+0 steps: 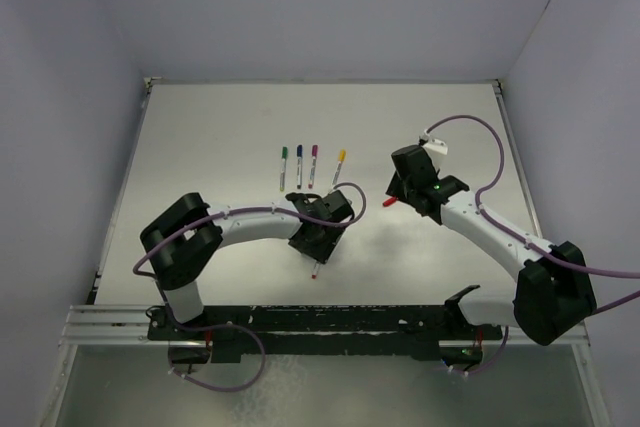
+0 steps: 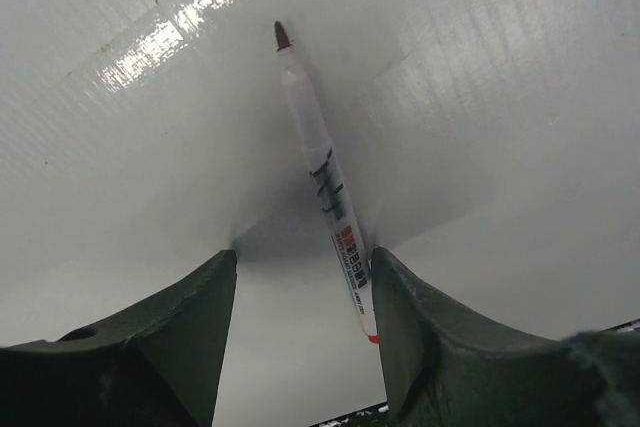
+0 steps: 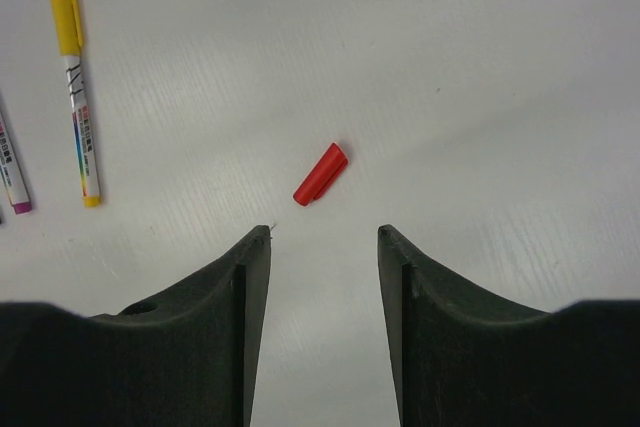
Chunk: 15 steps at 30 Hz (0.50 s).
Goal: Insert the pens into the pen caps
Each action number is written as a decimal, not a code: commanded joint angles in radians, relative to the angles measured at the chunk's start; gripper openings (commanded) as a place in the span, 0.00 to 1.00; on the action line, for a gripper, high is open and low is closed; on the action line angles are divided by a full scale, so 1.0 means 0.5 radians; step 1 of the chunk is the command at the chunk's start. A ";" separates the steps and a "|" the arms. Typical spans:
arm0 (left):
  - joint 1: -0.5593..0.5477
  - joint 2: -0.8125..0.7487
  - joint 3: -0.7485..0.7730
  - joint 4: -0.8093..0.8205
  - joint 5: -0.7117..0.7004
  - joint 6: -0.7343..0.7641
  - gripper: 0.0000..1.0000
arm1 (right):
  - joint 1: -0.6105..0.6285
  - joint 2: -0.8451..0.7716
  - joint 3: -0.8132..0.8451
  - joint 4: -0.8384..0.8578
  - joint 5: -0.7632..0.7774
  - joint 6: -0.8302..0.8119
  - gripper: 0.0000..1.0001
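Observation:
An uncapped white pen (image 2: 325, 177) with a dark red tip lies between the fingers of my left gripper (image 2: 303, 257), close against the right finger (image 2: 420, 327); the jaws stand wide apart. It shows below that gripper (image 1: 313, 250) in the top view, tip away from me (image 1: 314, 274). The red cap (image 3: 320, 175) lies on the table just ahead of my open, empty right gripper (image 3: 325, 232), also seen from above (image 1: 388, 202) beside the gripper (image 1: 397, 195). Capped pens lie in a row behind: green (image 1: 283, 165), blue (image 1: 299, 165), magenta (image 1: 313, 163), yellow (image 1: 338, 165).
The white table (image 1: 200, 147) is walled at the back and both sides. The yellow-capped pen (image 3: 76, 97) and the end of the magenta pen (image 3: 12, 182) lie left of the right gripper. Purple cables loop over both arms.

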 commanded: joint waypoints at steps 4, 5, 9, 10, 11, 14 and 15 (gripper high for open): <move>-0.001 0.046 -0.095 -0.032 -0.051 -0.054 0.59 | -0.012 -0.028 -0.001 0.079 0.011 0.001 0.49; -0.001 0.051 -0.106 -0.024 -0.052 -0.058 0.58 | -0.012 -0.025 0.000 0.079 0.007 0.001 0.49; 0.000 0.074 -0.128 0.030 -0.041 -0.043 0.53 | -0.014 -0.030 -0.004 0.080 0.001 -0.013 0.49; 0.000 0.076 -0.126 0.052 -0.036 -0.040 0.50 | -0.013 -0.032 -0.007 0.079 0.004 -0.015 0.48; 0.002 0.082 -0.132 0.075 -0.029 -0.033 0.45 | -0.012 -0.036 -0.012 0.076 0.009 -0.012 0.48; 0.011 0.123 -0.134 0.134 0.021 -0.021 0.37 | -0.015 -0.050 -0.014 0.052 0.028 -0.007 0.48; 0.011 0.143 -0.132 0.138 0.037 -0.017 0.34 | -0.016 -0.052 -0.012 0.041 0.034 -0.003 0.48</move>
